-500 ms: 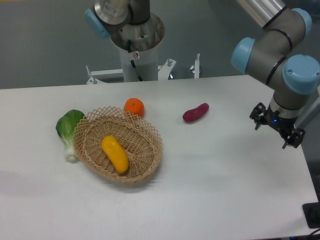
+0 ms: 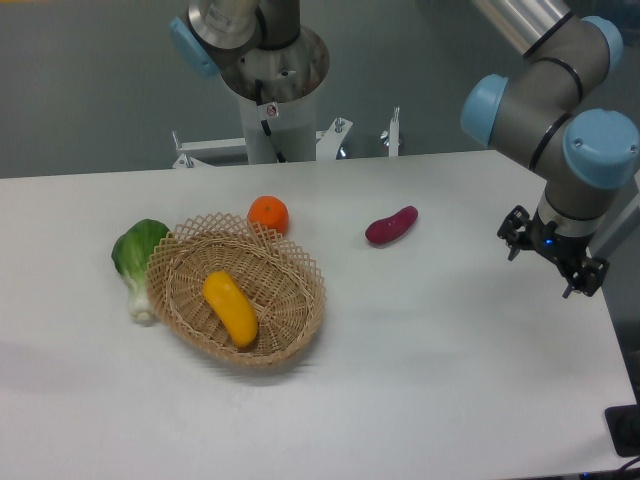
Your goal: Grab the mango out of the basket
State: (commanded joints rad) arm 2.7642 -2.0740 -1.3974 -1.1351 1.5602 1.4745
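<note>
While mango [image 2: 231,308] lies diagonal in basket [image 2: 297,322], long axis upper-left to lower-right, gripper [image 2: 552,262] is seen well apart at right table edge, fingers spread, nothing held.

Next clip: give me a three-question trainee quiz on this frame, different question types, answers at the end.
1. True or false: the smooth elongated yellow mango lies inside the shallow tan wicker basket.
2. Which item touches or nearly touches the basket's far rim? A) the round orange fruit B) the dark red-purple oblong vegetable C) the black two-finger claw
3. Fill in: the leafy green vegetable lies at the basket's ____ side in the image.

Key: 1 true; 2 A; 3 left.
</note>
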